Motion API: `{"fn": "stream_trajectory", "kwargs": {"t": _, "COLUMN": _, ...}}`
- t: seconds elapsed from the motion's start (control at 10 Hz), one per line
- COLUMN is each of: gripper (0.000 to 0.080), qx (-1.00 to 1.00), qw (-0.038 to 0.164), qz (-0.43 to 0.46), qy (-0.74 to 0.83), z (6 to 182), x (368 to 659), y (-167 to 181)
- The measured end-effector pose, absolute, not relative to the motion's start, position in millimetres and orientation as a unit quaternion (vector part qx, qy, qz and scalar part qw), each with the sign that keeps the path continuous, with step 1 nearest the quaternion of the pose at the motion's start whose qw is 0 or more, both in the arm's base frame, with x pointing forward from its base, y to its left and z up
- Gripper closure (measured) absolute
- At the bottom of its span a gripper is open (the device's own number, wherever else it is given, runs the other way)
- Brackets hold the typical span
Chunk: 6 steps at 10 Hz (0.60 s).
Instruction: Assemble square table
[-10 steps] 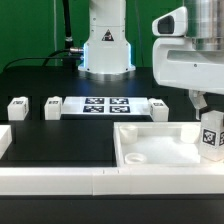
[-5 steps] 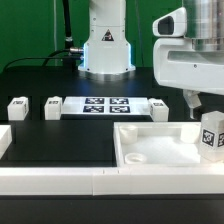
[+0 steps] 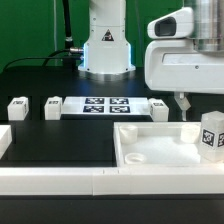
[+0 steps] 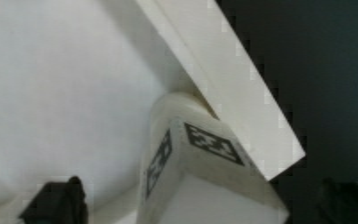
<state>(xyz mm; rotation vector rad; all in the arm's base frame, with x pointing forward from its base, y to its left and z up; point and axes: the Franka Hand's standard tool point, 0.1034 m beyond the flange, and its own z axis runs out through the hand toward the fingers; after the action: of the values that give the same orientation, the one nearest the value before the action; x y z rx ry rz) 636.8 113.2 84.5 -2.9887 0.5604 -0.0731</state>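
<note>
Square table (image 3: 165,140): slab lies underside up on the desk (image 3: 60,135), at the exterior view's right, just behind the front border rail (image 3: 60,182).

Standing leg (image 3: 211,133): upright at the slab's corner on the exterior view's right. Whether it is fully seated cannot be told.

Loose legs (image 3: 17,108): three, beside the marker board (image 3: 105,106).

Hand (image 3: 185,102): hovers near the standing leg, released, jaws spread, grasping nothing.

Judgement: one leg placed, three left.

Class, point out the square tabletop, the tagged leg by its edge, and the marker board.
square tabletop (image 3: 165,148): exterior view, on its bare recessed floor.
tagged leg (image 3: 211,133): exterior view, on its front face.
marker board (image 3: 105,106): exterior view, at its centre between the tags.
</note>
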Motion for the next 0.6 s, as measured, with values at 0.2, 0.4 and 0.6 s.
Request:
{"fn": "stream_trajectory", "kwargs": {"t": 0.2, "gripper": 0.015, "qx": -0.996, "qw": 0.047, "qz": -0.029, "qy": 0.075, "z": 84.8, "x": 636.9, "y": 114.2}}
{"fn": "stream_trajectory", "kwargs": {"t": 0.4, "gripper": 0.015, "qx": -0.999, "qw": 0.042, "qz": -0.03, "qy": -0.018, "z": 85.8, "x": 636.6, "y": 117.3}}
{"fn": "stream_trajectory", "kwargs": {"t": 0.6, "gripper": 0.015, "qx": -0.995, "qw": 0.039, "qz": -0.031, "qy": -0.092, "z": 86.3, "x": 637.2, "y": 115.0}}
